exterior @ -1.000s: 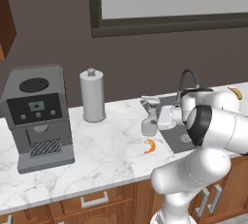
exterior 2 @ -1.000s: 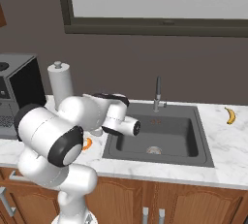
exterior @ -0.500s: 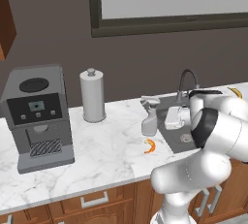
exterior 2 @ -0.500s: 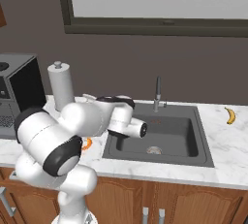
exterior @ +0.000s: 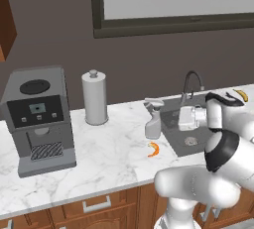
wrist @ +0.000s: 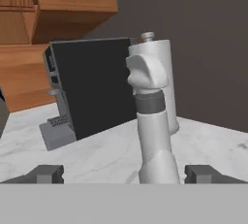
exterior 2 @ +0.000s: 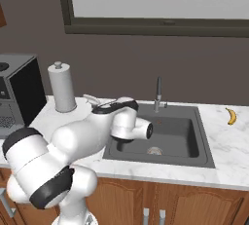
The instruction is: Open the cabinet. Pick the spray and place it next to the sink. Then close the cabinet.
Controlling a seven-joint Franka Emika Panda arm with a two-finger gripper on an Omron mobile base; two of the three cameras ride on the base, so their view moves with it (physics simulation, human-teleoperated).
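In the right base view, the white arm hides nearly all of the pale translucent spray bottle (exterior 2: 91,99). The brown wooden wall cabinet (exterior: 7,22) and boxy grey coffee machine (exterior 2: 17,95) are cut off by picture edges.

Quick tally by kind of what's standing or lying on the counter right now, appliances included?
Spray bottle: 1
Paper towel roll: 1
Coffee machine: 1
Banana: 1
Small orange item, kind unclear: 1
Total: 5
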